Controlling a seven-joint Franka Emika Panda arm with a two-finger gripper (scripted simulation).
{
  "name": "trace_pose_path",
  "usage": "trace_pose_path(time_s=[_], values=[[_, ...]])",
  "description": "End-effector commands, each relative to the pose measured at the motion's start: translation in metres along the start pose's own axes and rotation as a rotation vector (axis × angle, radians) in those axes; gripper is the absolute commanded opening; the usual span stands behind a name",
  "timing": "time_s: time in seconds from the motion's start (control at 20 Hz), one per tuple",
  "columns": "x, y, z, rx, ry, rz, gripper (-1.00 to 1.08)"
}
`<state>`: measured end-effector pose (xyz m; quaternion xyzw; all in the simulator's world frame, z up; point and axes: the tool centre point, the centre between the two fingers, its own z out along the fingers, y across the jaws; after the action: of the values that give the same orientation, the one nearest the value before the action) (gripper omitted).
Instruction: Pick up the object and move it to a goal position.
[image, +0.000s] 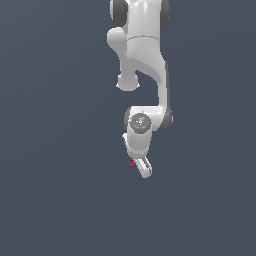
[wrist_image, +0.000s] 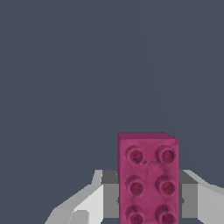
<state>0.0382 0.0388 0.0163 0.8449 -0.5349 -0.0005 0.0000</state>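
- In the wrist view the magenta studded brick (wrist_image: 147, 179) fills the near foreground, standing lengthwise with two columns of round studs facing the camera.
- The gripper (wrist_image: 148, 197) has a grey-white finger (wrist_image: 87, 203) on either side of the brick, pressed against its flanks and holding it.
- In the exterior view the brick (image: 132, 163) is a small pink speck at the gripper (image: 140, 165) tip.
- The white Panda arm (image: 142, 60) reaches down over the flat slate-grey ground (image: 50, 200).

arm (image: 145, 55): glossy white, rounded | joints: dark grey (round cap) | claw (image: 144, 167): white
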Motion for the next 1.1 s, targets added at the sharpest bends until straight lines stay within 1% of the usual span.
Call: trace_pose_path(time_s=[0.0, 0.2, 0.7, 1.05], values=[[0.016, -0.001, -0.003, 0.001, 0.001, 0.001, -1.00], [0.046, -0.002, -0.009, 0.000, 0.001, 0.001, -1.00], [0.131, -0.008, -0.027, 0.000, 0.001, 0.001, -1.00], [0.175, -0.013, -0.035, 0.000, 0.001, 0.001, -1.00]])
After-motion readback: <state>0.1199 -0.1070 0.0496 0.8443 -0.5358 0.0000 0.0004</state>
